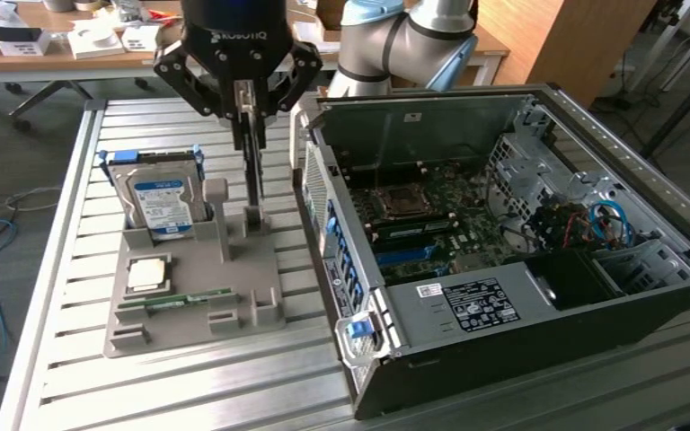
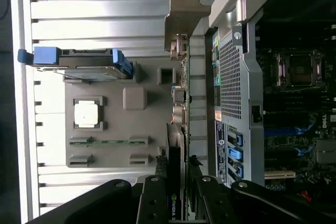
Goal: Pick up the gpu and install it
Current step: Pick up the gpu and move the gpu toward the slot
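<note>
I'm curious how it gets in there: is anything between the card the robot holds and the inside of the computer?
Yes. The gpu, gripped by the gripper, hangs outside the computer case, above the grey holder. The case's back panel stands between it and the motherboard; the case's upward side is open.

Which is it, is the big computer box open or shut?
Open. The computer case has its side off, so the motherboard inside is showing.

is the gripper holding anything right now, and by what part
Yes: the gripper is closed on the gpu, pinching its two flat faces near the top edge. The card hangs upright, its lower end down at the grey holder.
</note>
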